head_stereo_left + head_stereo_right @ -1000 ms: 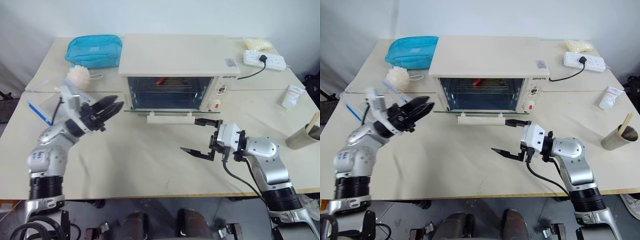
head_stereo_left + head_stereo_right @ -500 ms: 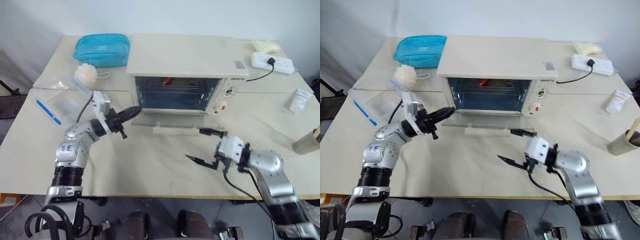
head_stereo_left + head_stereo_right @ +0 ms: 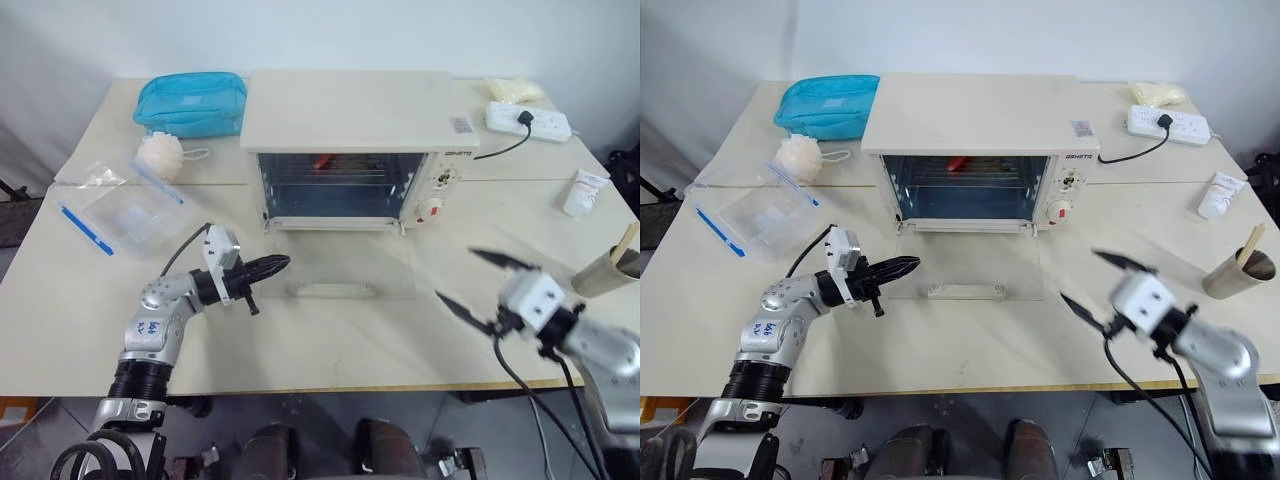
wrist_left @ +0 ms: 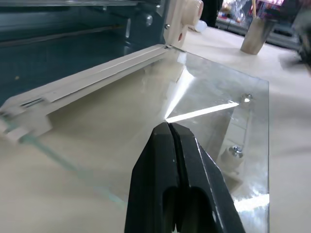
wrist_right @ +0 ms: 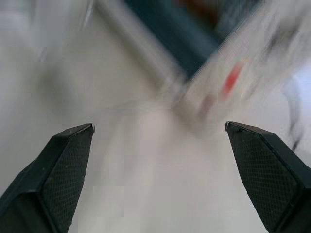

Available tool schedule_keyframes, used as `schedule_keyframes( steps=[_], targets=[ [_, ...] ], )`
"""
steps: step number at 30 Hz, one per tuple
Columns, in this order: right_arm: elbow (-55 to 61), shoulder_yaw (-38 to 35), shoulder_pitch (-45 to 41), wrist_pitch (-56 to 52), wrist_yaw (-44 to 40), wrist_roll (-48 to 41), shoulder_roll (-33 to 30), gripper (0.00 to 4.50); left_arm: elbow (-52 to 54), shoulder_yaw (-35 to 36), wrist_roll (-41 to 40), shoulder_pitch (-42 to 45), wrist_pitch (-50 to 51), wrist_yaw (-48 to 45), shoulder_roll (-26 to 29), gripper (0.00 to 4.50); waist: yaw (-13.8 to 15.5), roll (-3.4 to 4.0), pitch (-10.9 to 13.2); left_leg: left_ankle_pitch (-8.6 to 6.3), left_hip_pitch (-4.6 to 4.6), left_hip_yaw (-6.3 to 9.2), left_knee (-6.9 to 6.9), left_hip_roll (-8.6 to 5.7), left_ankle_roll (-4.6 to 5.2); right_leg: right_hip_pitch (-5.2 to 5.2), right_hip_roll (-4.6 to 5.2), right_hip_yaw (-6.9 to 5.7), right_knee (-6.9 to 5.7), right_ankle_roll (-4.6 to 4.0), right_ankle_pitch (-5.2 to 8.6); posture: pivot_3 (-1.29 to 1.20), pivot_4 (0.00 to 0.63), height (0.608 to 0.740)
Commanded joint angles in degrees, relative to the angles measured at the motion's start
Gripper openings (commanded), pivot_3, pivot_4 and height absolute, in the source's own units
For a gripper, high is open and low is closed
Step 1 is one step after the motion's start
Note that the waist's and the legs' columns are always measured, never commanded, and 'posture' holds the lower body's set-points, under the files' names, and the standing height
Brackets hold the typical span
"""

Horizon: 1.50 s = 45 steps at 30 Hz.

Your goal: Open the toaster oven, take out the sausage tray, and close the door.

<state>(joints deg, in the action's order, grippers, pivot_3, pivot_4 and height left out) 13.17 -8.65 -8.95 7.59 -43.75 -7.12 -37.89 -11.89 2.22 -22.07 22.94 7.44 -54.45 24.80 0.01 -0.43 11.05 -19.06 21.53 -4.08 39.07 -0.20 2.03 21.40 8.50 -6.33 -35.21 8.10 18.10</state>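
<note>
Very little writing here can be made out. The toaster oven (image 3: 350,140), upper middle of the frame, carries a short dark brand word at the top of its right-hand control panel and a small sticker on its flat top's right corner, both too small to read. A marking on the left forearm is equally unreadable.

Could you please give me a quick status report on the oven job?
Left gripper shut, at the open door's left edge. Right gripper open, empty, right of the door. Toaster oven open; sausage tray not out yet. Path to the opening clear.
</note>
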Motion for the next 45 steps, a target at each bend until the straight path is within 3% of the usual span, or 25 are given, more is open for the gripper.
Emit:
schedule_keyframes(
  steps=[1, 4, 7, 11, 15, 22, 27, 33, 37, 45],
  targets=[
    [1.1, 6.0, -5.6, -5.7, 4.7, 6.6, 2.3, 4.5, 3.3, 1.8, -0.8, -2.3, -1.2, 1.8, -0.7, 0.01, 0.1, 0.0, 0.0, -0.03, 0.0, 0.06, 0.0, 0.02, -0.04, 0.04, 0.0, -0.04, -0.14, 0.0, 0.0, 0.0, 0.15, 0.74],
    [-1.2, 11.2, -12.1, -4.9, 6.1, 10.1, 5.2, 4.5, 7.0, 4.2, -3.5, -4.3, -0.5, 3.7, -1.7, 0.01, 0.1, 0.0, 0.0, -0.06, 0.06, 0.19, 0.02, -0.07, -0.01, 0.09, 0.06, -0.09, -0.27, 0.0, 0.0, 0.0, 0.15, 0.74],
    [-7.9, 17.5, -19.6, -1.7, 9.5, 16.6, 9.3, 4.5, 13.8, 6.8, -6.1, -8.8, 1.2, 4.9, -0.8, 0.57, -0.3, -0.01, 0.0, -0.07, 0.1, 0.17, 0.03, -0.09, 0.02, 0.09, 0.08, -0.1, -0.21, 0.01, 0.0, 0.0, 0.15, 0.74],
    [-24.7, 26.4, -32.3, 1.8, 22.8, 32.6, 15.1, 4.5, 22.5, 13.8, -10.5, -17.0, 3.3, 8.9, 0.0, 1.79, -1.7, -0.01, 0.0, -0.08, 0.07, 0.23, 0.01, -0.02, -0.05, 0.1, 0.04, -0.14, -0.27, -0.02, 0.01, 0.0, 0.15, 0.74],
    [-38.1, 29.7, -41.7, 2.4, 32.5, 40.0, 18.2, 4.5, 26.2, 16.5, -12.7, -20.7, 4.5, 11.2, -0.3, 2.92, -1.6, 0.03, 0.0, -0.07, 0.09, 0.34, 0.02, -0.05, -0.07, 0.14, 0.06, -0.13, -0.36, -0.03, 0.02, 0.0, 0.15, 0.74],
    [-54.4, 32.5, -50.9, 1.7, 39.4, 43.9, 22.9, 4.5, 27.6, 14.8, -12.6, -21.0, 5.1, 12.4, -0.8, 2.92, -2.0, 0.03, 0.0, -0.08, 0.1, 0.46, -0.04, -0.09, -0.08, 0.12, 0.03, -0.11, -0.38, -0.03, 0.02, 0.0, 0.15, 0.74],
    [-58.4, 33.7, -53.1, 2.6, 39.7, 44.2, 23.7, 3.35, 26.2, 13.7, -12.2, -18.8, 5.1, 12.4, -0.4, 2.98, -2.1, 0.04, 0.0, -0.08, 0.1, 0.46, -0.06, -0.06, -0.08, 0.14, 0.01, -0.12, -0.39, -0.03, 0.02, 0.0, 0.15, 0.74],
    [-59.1, 34.0, -53.2, 2.9, 39.8, 44.6, 23.7, 1.25, 23.6, 12.3, -12.2, -15.0, 5.7, 11.5, -0.2, 2.98, -2.2, 0.05, 0.0, -0.07, 0.1, 0.46, -0.07, -0.06, -0.09, 0.14, 0.0, -0.12, -0.39, -0.03, 0.02, 0.0, 0.15, 0.74],
    [-56.9, 34.1, -52.7, 3.0, 39.6, 44.8, 23.3, 0.02, 15.0, 9.1, -10.9, -4.2, 6.4, 9.2, 0.0, 2.98, -1.9, -0.01, 0.0, -0.06, 0.13, 0.48, -0.02, -0.06, -0.11, 0.13, -0.02, -0.14, -0.42, -0.03, 0.02, 0.0, 0.15, 0.74],
    [-52.3, 34.2, -51.7, 3.3, 37.8, 45.3, 23.0, 0.02, 4.4, 7.6, -10.4, 7.4, 5.5, 5.3, -0.8, 2.98, -2.9, -0.02, 0.0, -0.07, 0.13, 0.6, -0.34, -0.06, -0.13, 0.22, -0.02, -0.36, -0.41, -0.02, 0.01, 0.0, 0.15, 0.74]
  ],
)
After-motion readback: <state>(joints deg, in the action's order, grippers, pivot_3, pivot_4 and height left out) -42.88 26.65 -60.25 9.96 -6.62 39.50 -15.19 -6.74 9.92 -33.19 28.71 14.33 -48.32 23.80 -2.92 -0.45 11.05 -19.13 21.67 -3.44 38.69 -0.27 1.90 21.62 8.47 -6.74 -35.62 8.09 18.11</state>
